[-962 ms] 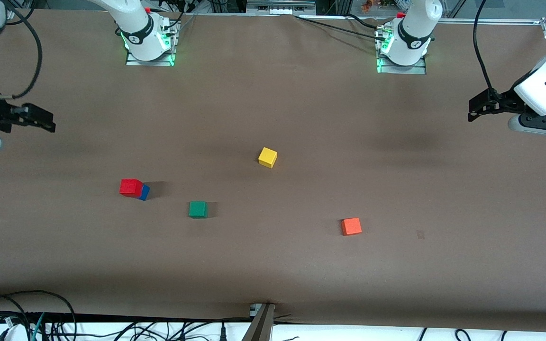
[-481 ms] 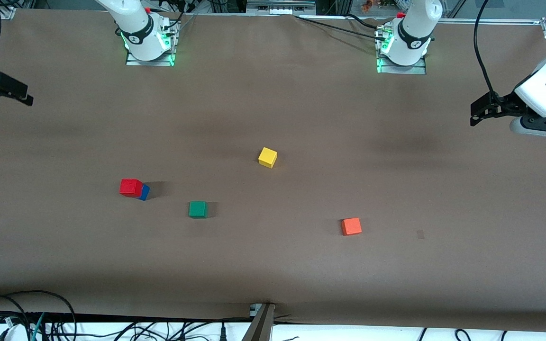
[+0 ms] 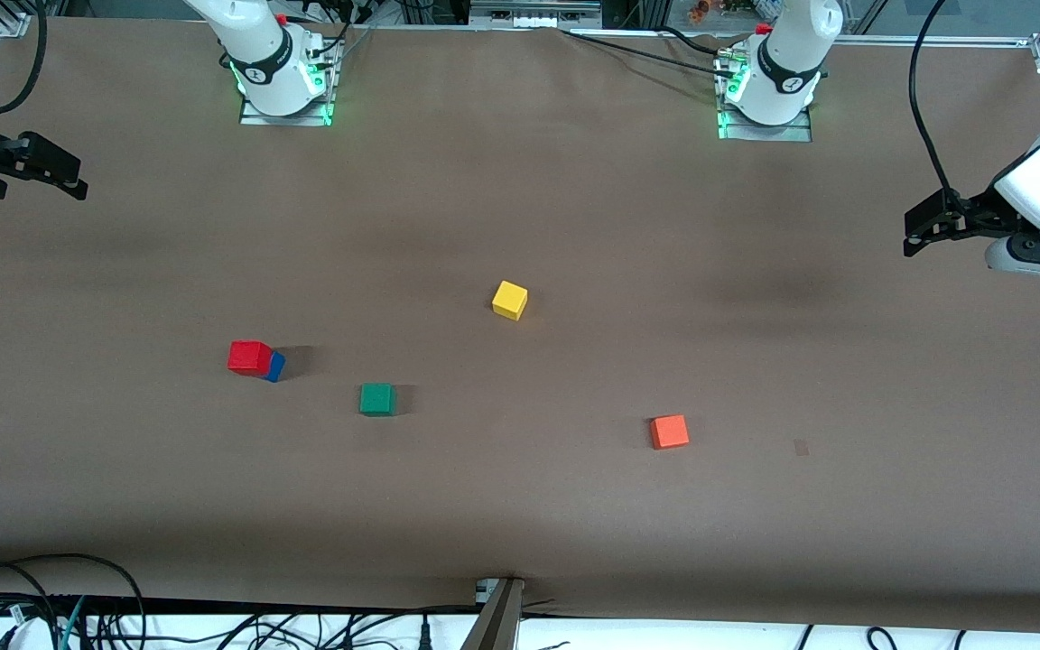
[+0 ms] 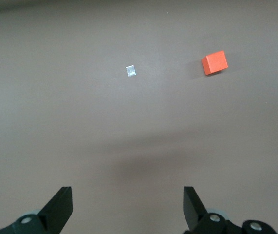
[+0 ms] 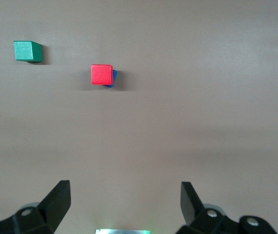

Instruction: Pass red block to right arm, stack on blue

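Observation:
The red block point(image 3: 249, 357) sits on top of the blue block point(image 3: 276, 367), turned a little so a blue corner shows beside it. The stack stands toward the right arm's end of the table. It also shows in the right wrist view, red block point(image 5: 101, 74) over blue block point(image 5: 113, 79). My right gripper point(image 3: 76, 183) is open and empty, up over the table's edge at the right arm's end, apart from the stack; its own view shows it open point(image 5: 124, 202). My left gripper point(image 3: 915, 231) is open and empty over the left arm's end point(image 4: 127, 207).
A green cube point(image 3: 376, 398) lies beside the stack, toward the middle. A yellow cube point(image 3: 509, 300) lies at the centre. An orange cube point(image 3: 669, 431) lies nearer the front camera, toward the left arm's end, with a small tape patch point(image 3: 801, 447) beside it.
My right gripper has drawn away from the stack toward the robots' bases, then shifted slightly back over the table. My left gripper has drifted a little toward the table's end. The blocks have not moved.

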